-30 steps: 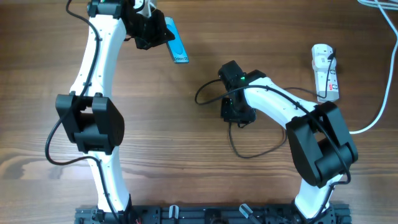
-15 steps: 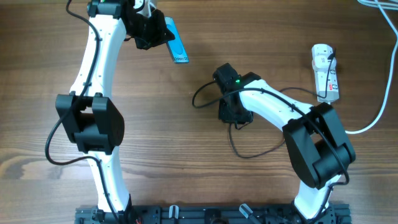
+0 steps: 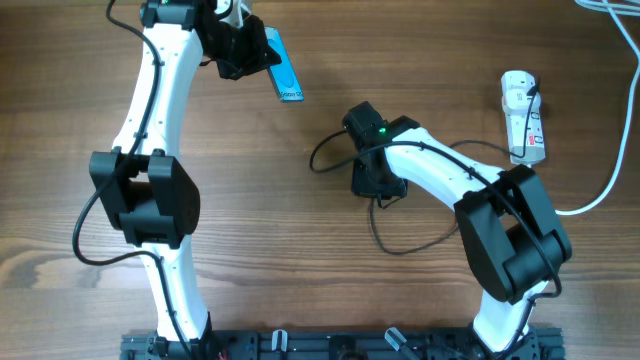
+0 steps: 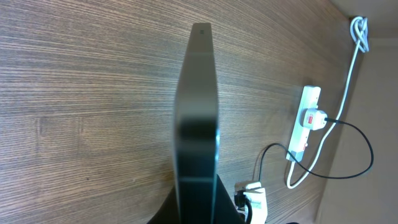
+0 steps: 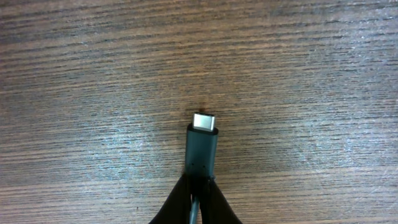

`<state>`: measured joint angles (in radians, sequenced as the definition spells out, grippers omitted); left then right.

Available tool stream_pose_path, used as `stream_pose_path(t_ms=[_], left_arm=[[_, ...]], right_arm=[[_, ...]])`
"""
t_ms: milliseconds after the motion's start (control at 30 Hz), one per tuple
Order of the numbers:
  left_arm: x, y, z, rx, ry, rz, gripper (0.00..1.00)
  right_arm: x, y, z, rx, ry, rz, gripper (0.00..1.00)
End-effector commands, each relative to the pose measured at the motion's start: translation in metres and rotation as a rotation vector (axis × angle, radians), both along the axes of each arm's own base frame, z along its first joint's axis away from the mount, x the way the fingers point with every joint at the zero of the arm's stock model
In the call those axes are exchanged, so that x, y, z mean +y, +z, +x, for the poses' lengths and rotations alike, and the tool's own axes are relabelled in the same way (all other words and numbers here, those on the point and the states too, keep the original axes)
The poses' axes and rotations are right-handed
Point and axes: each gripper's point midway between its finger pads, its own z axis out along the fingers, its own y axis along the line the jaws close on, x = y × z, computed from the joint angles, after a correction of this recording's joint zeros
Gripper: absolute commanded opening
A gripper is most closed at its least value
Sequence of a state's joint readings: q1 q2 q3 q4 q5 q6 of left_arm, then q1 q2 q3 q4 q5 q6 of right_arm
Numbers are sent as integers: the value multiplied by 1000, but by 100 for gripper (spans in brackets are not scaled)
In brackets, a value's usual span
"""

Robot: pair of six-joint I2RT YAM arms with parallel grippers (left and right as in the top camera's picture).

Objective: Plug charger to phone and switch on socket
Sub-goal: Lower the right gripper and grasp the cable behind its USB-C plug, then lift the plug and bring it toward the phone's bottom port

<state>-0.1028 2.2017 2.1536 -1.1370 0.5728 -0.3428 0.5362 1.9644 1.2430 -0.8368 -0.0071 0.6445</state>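
Observation:
My left gripper [image 3: 250, 52] at the top of the overhead view is shut on the phone [image 3: 283, 68], teal with a white strip at its lower end, held above the table. In the left wrist view the phone [image 4: 198, 118] shows edge-on between the fingers [image 4: 199, 208]. My right gripper [image 3: 368, 178] sits mid-table and is shut on the charger's connector [image 5: 202, 146], whose metal tip points away over the wood. The thin black cable [image 3: 400, 240] loops below and behind the right arm. The white socket [image 3: 523, 116] lies at the right with the black plug in it; it also shows in the left wrist view [image 4: 305, 121].
The socket's thick white cord [image 3: 610, 180] runs along the right edge of the table. The robots' bases and a black rail [image 3: 330, 345] stand at the front edge. Bare wood lies between the phone and the right gripper.
My right gripper with the connector shifted slightly left toward the phone side between one second ago and half a second ago, then held still. The left arm and phone have not moved.

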Motion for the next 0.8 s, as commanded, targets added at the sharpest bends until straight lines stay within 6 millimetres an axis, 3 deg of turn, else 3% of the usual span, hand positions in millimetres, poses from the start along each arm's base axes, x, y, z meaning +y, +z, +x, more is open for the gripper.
stream_pose_path(t_ms=[0, 167, 300, 400, 567, 767], left_arm=[[-1, 14, 2, -30, 2, -14, 4], [-17, 28, 0, -76, -86, -115, 4], [-31, 44, 3, -167, -174, -197, 4], [-51, 73, -2, -279, -312, -352, 4], [-67, 84, -10, -346, -406, -404, 4], [-101, 91, -30, -360, -512, -461, 4]], right_arm=[[-2, -16, -11, 54, -7, -13, 4], [5, 1, 2, 2, 21, 18, 4], [21, 45, 9, -77, 128, 121, 4], [42, 90, 1, -131, 244, 283, 4], [50, 165, -8, -307, 349, 418, 4], [49, 194, -10, -404, 400, 441, 4]])
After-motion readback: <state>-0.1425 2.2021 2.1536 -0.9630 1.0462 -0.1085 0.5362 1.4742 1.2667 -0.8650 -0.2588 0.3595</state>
